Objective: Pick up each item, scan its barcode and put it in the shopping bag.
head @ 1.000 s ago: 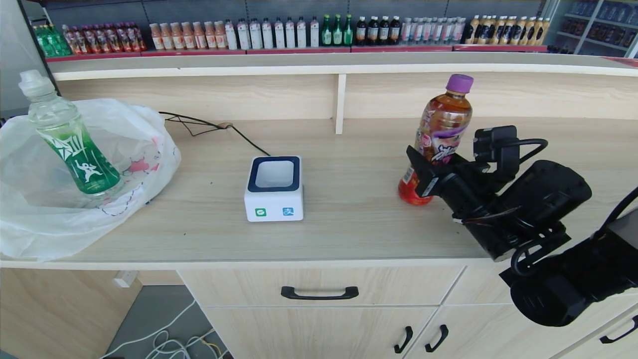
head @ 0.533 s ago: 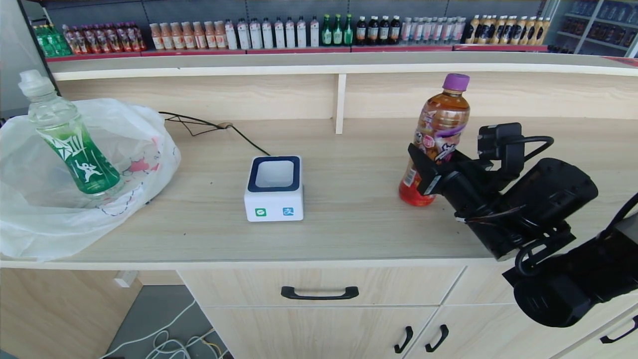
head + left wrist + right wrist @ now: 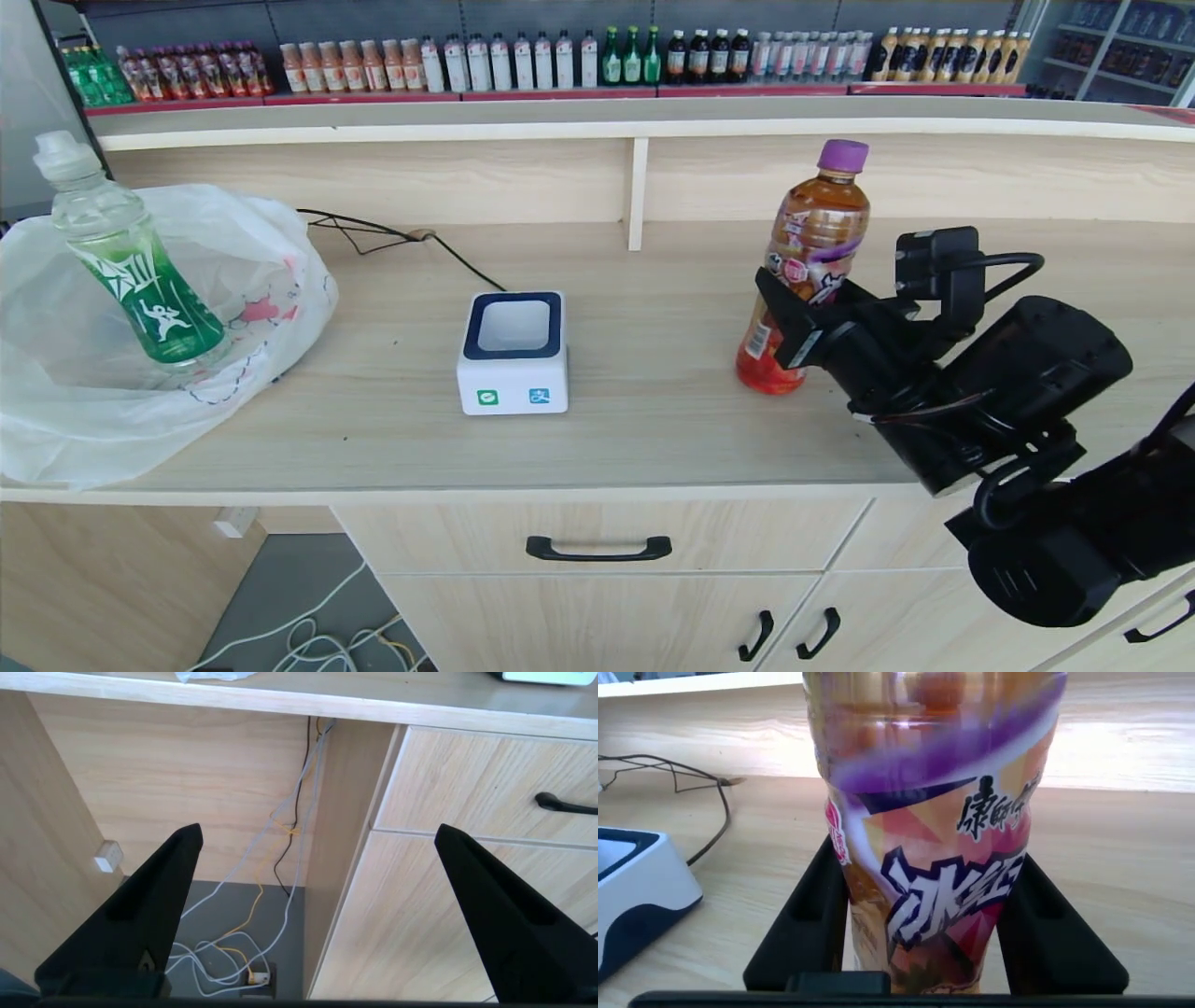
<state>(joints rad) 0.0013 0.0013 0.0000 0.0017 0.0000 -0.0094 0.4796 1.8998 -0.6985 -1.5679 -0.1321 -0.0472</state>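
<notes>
Standing slightly tilted at the right of the wooden counter [image 3: 653,429], the purple-capped tea bottle [image 3: 812,243] is clamped around its lower label by the right gripper [image 3: 801,313], one black finger on each side. Whether its red base touches the countertop is unclear. Left of it, well apart, sits the white barcode scanner [image 3: 513,355] with a dark blue rim, and a black cable [image 3: 392,233] runs off behind it. At the left end lies the translucent shopping bag [image 3: 56,392], with a green bottle [image 3: 140,271] leaning inside. The left gripper [image 3: 318,833] hangs below the counter edge, fingers spread wide and holding nothing, facing the cupboard front [image 3: 448,905] and loose floor cables [image 3: 234,952].
</notes>
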